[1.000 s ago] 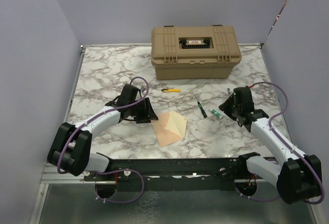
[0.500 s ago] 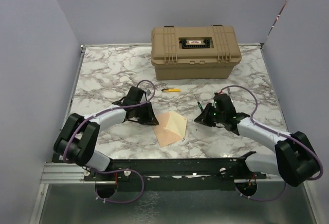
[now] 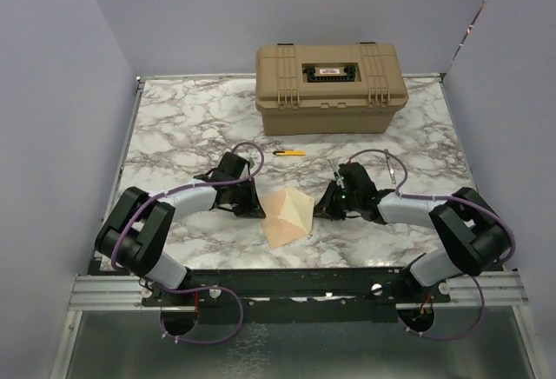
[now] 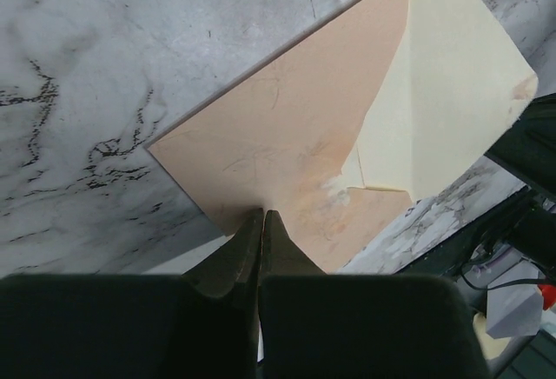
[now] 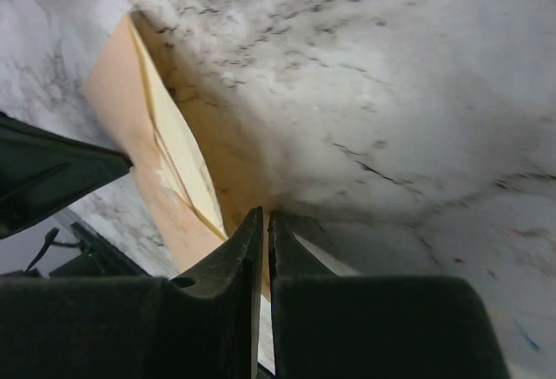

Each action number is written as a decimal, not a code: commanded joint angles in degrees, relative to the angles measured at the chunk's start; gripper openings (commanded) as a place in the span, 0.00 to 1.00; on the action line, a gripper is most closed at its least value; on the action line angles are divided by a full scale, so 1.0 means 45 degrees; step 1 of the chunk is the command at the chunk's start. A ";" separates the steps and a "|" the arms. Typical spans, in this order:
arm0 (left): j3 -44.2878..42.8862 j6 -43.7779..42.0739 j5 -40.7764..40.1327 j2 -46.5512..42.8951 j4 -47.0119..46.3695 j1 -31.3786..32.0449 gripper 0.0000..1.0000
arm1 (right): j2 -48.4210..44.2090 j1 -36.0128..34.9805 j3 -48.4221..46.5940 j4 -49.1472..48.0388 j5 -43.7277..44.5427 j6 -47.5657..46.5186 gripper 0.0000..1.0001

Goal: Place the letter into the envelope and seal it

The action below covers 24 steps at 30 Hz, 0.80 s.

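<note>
Watching the envelope [image 3: 280, 222] lying flat on the marble table [image 3: 174, 127], pale yellow flap open, directly between 2 claws. Noting the left claw [image 4: 261, 216] pressed together, tips touching the envelope's tan edge. Noting the right claw [image 5: 265, 216] narrowed to a thin slit at the opposite edge; failing to tell whether either is pinching paper.

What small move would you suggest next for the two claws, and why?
Probably keep the left claw still and move the right claw left to fold the flap over: the left claw and right claw are shut at opposite sides of the peach-tan paper envelope, whose pale yellow flap is open.
</note>
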<state>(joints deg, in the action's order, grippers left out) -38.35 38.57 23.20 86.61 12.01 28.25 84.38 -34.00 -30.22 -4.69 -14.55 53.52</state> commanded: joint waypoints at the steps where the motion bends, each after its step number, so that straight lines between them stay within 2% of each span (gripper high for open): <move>1: 0.0133 0.0062 -0.0443 0.0216 -0.0149 0.0030 0.00 | 0.0739 -0.0376 -0.0070 -0.2823 -0.1883 -0.0119 0.09; 4: 0.0127 0.0062 -0.0430 0.0295 -0.0145 0.0034 0.00 | 0.1013 -0.0691 -0.0173 -0.3867 -0.2183 -0.0144 0.09; 9: 0.0099 0.0062 -0.0415 0.0428 -0.0131 0.0031 0.00 | 0.1933 -0.1119 -0.0939 -0.3711 -0.2097 -0.0528 0.09; 18: -0.0179 0.0062 -0.0271 0.0207 -0.0095 0.0042 0.00 | 0.2919 -0.2216 -0.3074 0.0011 0.0272 -0.2085 0.09; 24: -0.0978 0.0082 -0.0153 -0.1052 -0.0345 0.0010 0.00 | 0.3499 -0.3403 -0.4225 0.2423 0.2505 -0.3611 0.12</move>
<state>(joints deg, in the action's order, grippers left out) -39.20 39.16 23.09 86.52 11.77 28.25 97.78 -46.26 -46.52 -3.97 -12.27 43.66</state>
